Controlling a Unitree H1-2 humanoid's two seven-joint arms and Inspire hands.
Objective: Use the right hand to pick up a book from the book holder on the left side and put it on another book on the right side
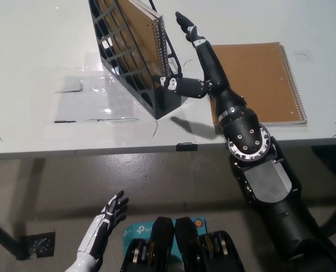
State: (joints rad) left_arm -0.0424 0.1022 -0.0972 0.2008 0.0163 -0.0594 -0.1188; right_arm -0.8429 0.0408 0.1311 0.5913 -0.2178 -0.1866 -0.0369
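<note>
The right robot hand (204, 68) is up over the white worktop (37, 51), black and spread wide, holding nothing. Its long fingers (186, 24) reach up and away past the top corner of the book holder (135, 62), while the thumb juts out sideways, its tip just at the holder's near right corner, by the spiral binding. Whether that tip actually touches the holder or the wire, the view does not settle. The palm sits between the holder and the flat book.

Inside the black lattice book holder, a brown spiral-bound book (142, 42) stands tilted, leaning along the holder's slope, its wire spine facing the black hand. It is not yet out of the holder.

To the right lies the second brown spiral book (264, 73), flat on the worktop, wire binding along its far right edge; the black forearm crosses its left portion from above.

The arm's shadow falls on the worktop in front of the holder.

Down at the lower left, below the worktop's edge, the white left robot hand (102, 229) hangs with fingers apart, empty.
</note>
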